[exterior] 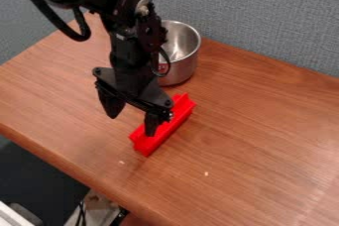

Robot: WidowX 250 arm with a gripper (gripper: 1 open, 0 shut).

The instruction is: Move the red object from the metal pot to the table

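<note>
Now brown wooden table [252, 121] w/ reddish grain, grey wall behind, red object [165, 125] flat on table beside metal pot [180, 52], black gripper [134, 113] pointing down over it, jaws spread, holding nothing

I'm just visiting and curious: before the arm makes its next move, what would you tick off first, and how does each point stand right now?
1. Red block out of the metal pot: ok.
2. Block lying flat on the table: ok.
3. Pincer open, jaws spread: ok.
4. Pincer free of the block: cannot tell; one finger overlaps it in this view.
5. Block away from the table's near edge: ok.
6. Pot upright behind the arm: ok.
</note>
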